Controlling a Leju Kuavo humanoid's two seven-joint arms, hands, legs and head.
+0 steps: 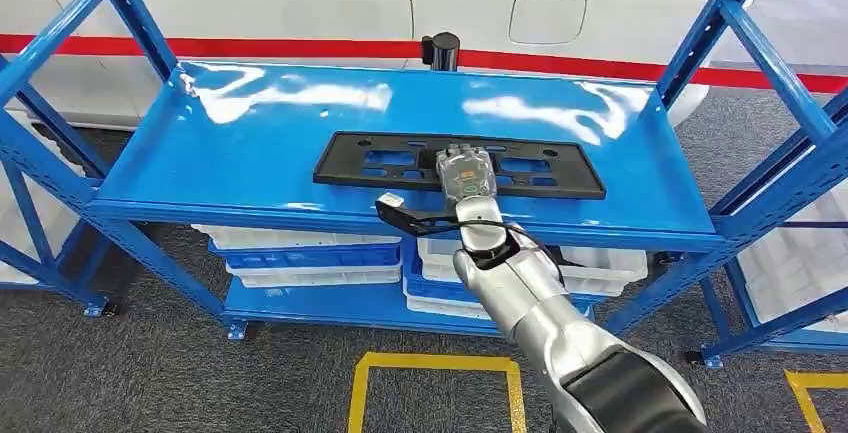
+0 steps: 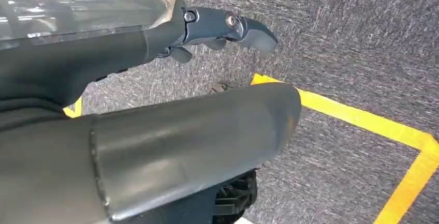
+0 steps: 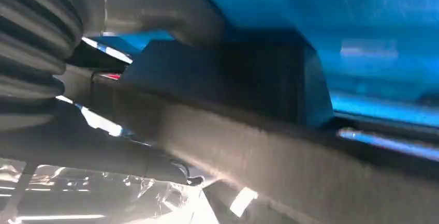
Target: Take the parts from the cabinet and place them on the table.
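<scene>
A blue steel shelving unit point(image 1: 250, 143) is filling the head view, its glossy top shelf catching reflections of the white car with a red stripe point(image 1: 250, 47) running behind it. On the lower level, white and blue plastic bins point(image 1: 310, 253) are sitting stacked beneath the top shelf. A long black plastic panel point(image 1: 400, 163), rectangular with several cut-out openings, is lying flat on the top shelf near its front edge and about midway along its width. The right arm point(image 1: 560, 323) is reaching up from the lower right, and the right hand point(image 1: 466, 173) is resting on the near edge of the panel, right of its middle, fingers lying forward over it; in the right wrist view the thumb point(image 3: 155, 6) and the dark panel edge are sitting close together, but it is too blurred to tell whether the hand is actually gripping the part or only lying on it. The left hand point(image 2: 228, 30) is hanging over grey carpet point(image 2: 352, 38), dark fingers partly curled and holding nothing. Yellow floor tape point(image 2: 362, 120) is marking squares on the carpet. A small black cylinder point(image 1: 440, 50) is standing just behind the shelf's rear edge.
</scene>
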